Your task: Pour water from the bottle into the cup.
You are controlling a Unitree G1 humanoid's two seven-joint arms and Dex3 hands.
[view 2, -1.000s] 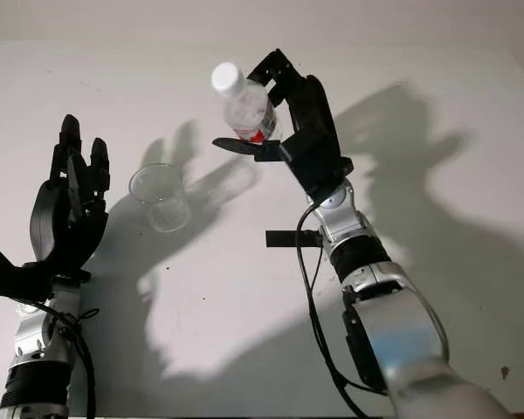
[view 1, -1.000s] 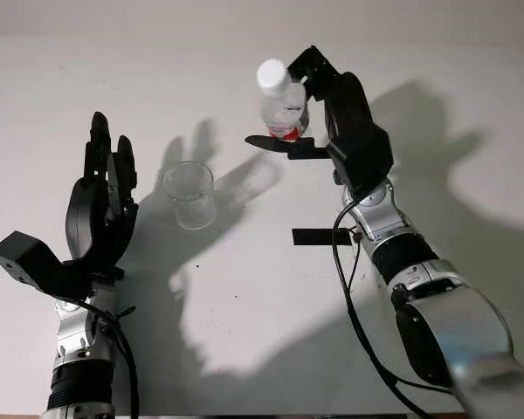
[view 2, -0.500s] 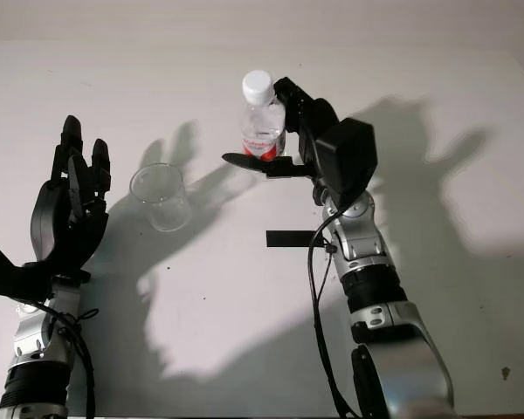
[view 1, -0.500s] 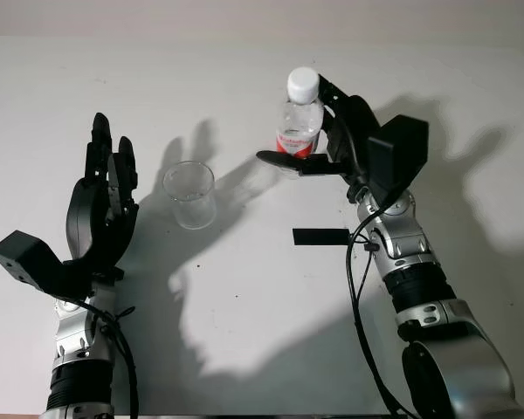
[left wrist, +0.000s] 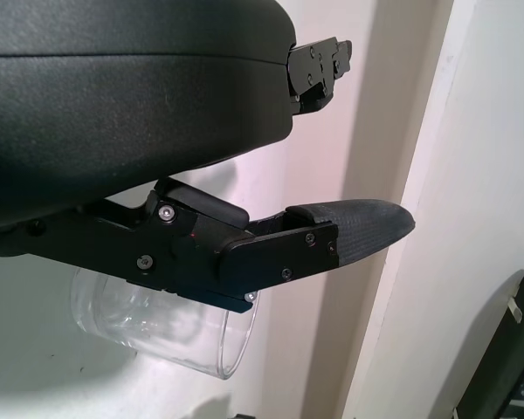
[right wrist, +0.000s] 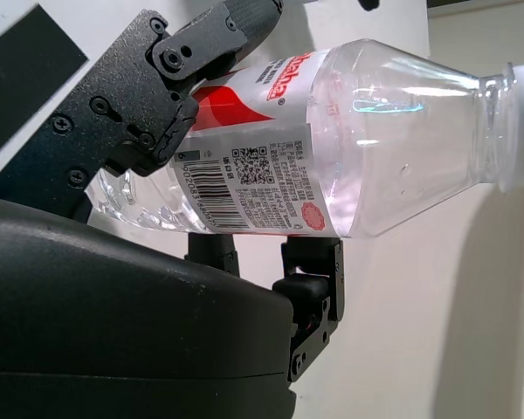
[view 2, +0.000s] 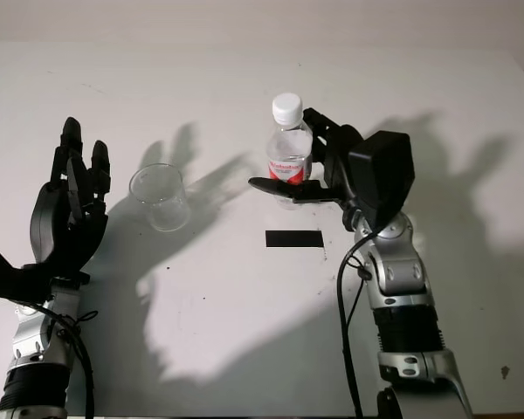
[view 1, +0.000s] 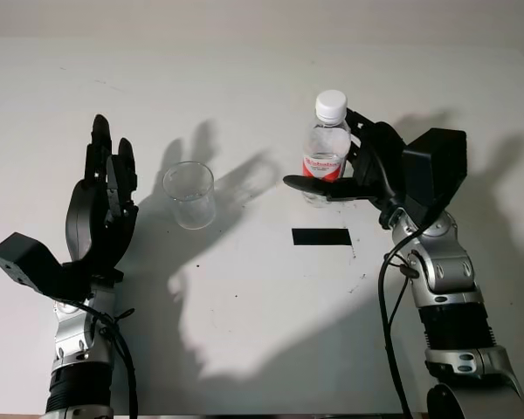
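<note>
Right eye view, R hand [view 2: 319, 179] gripping clear plastic bottle [view 2: 287, 150], upright

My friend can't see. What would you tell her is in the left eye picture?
The robot's right hand holds a capped water bottle upright above a white table. An empty clear cup stands off to the side, beside the open left hand.

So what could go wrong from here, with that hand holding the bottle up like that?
The white cap looks to be still on the water bottle, so tipping it might pour nothing. The right hand holds the bottle low, around its red label, so it could slip or swing when tilted. The clear cup stands well off to the side, by the open left hand; pouring from here could wet the white table.
</note>
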